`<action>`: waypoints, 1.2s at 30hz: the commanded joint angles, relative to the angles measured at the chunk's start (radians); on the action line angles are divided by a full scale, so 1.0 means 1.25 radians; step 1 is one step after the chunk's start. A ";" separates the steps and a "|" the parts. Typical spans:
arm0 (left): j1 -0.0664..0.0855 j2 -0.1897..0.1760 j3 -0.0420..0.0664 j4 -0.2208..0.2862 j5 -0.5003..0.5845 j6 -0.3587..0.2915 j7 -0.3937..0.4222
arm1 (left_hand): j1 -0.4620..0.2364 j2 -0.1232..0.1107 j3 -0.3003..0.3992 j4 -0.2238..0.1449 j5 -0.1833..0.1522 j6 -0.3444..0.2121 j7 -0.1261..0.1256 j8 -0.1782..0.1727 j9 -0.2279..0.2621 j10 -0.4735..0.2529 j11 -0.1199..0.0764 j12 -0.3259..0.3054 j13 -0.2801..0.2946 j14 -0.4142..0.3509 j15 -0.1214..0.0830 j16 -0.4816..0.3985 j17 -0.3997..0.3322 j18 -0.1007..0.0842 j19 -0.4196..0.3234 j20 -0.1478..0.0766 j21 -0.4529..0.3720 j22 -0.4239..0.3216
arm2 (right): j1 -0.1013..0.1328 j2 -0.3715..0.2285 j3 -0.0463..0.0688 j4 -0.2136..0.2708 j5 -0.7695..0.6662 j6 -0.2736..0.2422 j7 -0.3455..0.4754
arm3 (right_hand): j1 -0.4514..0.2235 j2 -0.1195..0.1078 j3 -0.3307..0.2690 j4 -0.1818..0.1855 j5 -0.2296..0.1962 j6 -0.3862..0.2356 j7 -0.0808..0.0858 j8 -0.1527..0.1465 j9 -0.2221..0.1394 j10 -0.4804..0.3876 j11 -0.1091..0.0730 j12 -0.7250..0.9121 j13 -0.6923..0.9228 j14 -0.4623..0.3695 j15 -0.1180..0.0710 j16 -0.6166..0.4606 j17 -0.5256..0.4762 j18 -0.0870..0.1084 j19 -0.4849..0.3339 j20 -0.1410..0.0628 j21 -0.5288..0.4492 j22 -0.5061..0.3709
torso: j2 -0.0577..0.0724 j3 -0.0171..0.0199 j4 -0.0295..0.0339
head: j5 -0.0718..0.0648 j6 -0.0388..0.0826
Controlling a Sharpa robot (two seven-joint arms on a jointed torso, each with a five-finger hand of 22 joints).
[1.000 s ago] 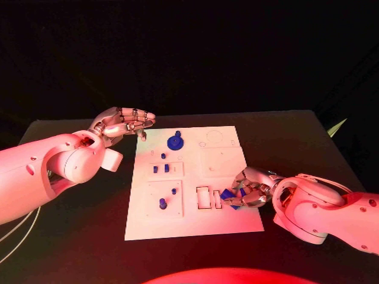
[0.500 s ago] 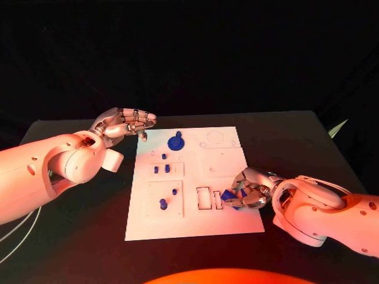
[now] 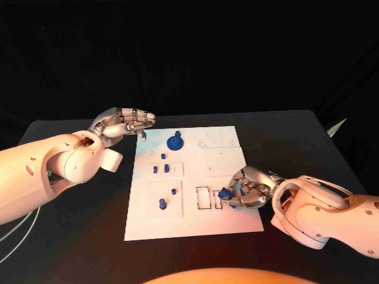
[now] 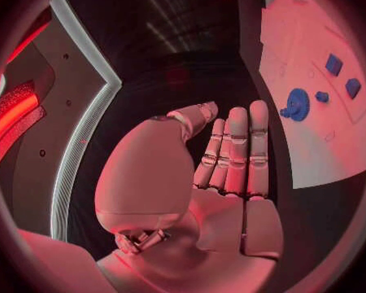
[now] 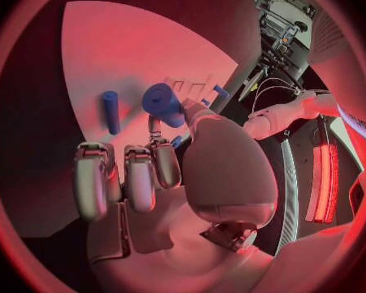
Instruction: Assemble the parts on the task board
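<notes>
Clearly the risk now sits at the robot's right silver many-fingered hand [image 3: 247,190], which pinches a small blue plastic part [image 3: 227,194] between thumb and finger, low over the near right corner of the flat white rectangular task board [image 3: 219,160]. The blue part is just beside the narrow rectangular slots [image 3: 209,197] cut in that corner. In my judgement the part can go wrong in two ways: it can meet the slot tilted and jam on the edge, or it can slip from so small a pinch and roll off the board, because the board's edge is near. From the right wrist view a thin blue peg [image 5: 110,111] is close to the fingertips [image 5: 161,155], so a wide move of the hand could knock it.

The left silver many-fingered hand [image 3: 123,122] holds nothing; its fingers are straight and side by side in the left wrist view, and it hovers beside the far left corner of the board, apart from it. If it drops, it could push the board and spoil the alignment.

On the board a blue round knob-shaped part [image 3: 176,141] stands at the far side, and small blue square pieces [image 3: 160,169] sit near the middle.

The board lies on a black matte table [image 3: 79,236], which seems flat and gives little grip to a loose plate. Around the table hang dark curtains
</notes>
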State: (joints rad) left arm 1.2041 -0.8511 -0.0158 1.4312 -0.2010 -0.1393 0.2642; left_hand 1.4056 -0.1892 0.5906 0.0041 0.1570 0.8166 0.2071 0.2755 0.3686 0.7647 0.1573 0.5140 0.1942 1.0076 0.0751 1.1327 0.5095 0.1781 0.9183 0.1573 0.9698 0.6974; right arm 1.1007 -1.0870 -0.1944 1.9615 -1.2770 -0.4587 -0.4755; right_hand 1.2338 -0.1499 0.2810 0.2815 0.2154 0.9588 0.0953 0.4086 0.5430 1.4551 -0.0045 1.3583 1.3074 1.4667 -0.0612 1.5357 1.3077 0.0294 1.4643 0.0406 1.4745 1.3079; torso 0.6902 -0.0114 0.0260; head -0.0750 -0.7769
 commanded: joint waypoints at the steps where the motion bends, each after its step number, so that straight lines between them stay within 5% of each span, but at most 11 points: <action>1: 0.000 0.002 0.001 0.001 -0.002 0.011 0.005 | 0.002 0.004 -0.005 -0.001 0.002 -0.004 0.007 0.005 -0.001 -0.003 0.000 0.003 -0.001 -0.007 0.000 0.005 -0.001 0.006 -0.003 0.005 -0.003 -0.001 | 0.004 -0.002 0.000 0.008 0.070 -0.034 0.037 | -0.014 0.000 0.002 0.005 0.006 0.021 -0.017 0.004 0.000 0.007 0.001 0.005 0.094 0.071 -0.008 0.003 0.151 -0.009 0.071 -0.007 0.006 0.183 | 0.000 0.0000 0.0008 | -0.001 0.000; 10: 0.000 0.003 0.001 0.002 -0.002 0.015 0.001 | 0.002 0.004 -0.005 -0.001 0.002 -0.005 0.007 0.005 -0.001 -0.004 0.000 0.004 -0.001 -0.008 0.000 0.006 -0.001 0.006 -0.003 0.005 -0.003 -0.001 | 0.009 0.013 0.000 0.014 0.116 -0.039 0.040 | -0.034 0.003 0.009 0.006 0.015 0.027 -0.020 0.005 0.000 0.011 -0.001 0.009 0.098 0.072 -0.009 0.004 0.153 -0.010 0.072 -0.008 0.010 0.185 | 0.000 -0.0008 0.0006 | 0.001 0.000; 36: 0.000 0.002 0.001 0.006 -0.002 0.011 0.004 | 0.004 0.008 -0.003 -0.001 0.005 -0.005 0.007 0.007 -0.002 -0.004 0.000 0.006 -0.001 -0.009 0.000 0.006 -0.002 0.006 -0.003 0.005 -0.003 -0.001 | -0.004 0.134 0.001 -0.069 0.042 -0.016 -0.014 | -0.052 0.009 0.021 0.002 0.016 0.029 -0.021 0.004 -0.001 0.011 -0.002 0.007 0.097 0.072 -0.010 0.004 0.154 -0.010 0.072 -0.009 0.011 0.186 | 0.000 0.0000 0.0007 | 0.005 -0.002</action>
State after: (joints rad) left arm 1.2041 -0.8497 -0.0158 1.4361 -0.2015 -0.1363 0.2611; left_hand 1.4094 -0.1855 0.5906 0.0041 0.1570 0.8166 0.2071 0.2793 0.3678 0.7648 0.1572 0.5178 0.1944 1.0002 0.0753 1.1367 0.5076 0.1781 0.9159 0.1597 0.9699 0.6976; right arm 1.1001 -0.9247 -0.1924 1.8775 -1.1911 -0.4981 -0.4814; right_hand 1.1658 -0.1501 0.3015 0.2853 0.2325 0.9607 0.0950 0.4136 0.5446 1.4615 -0.0049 1.3658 1.3080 1.4666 -0.0681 1.5357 1.3075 0.0296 1.4662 0.0356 1.4849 1.3075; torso 0.6907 -0.0118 0.0267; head -0.0690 -0.7785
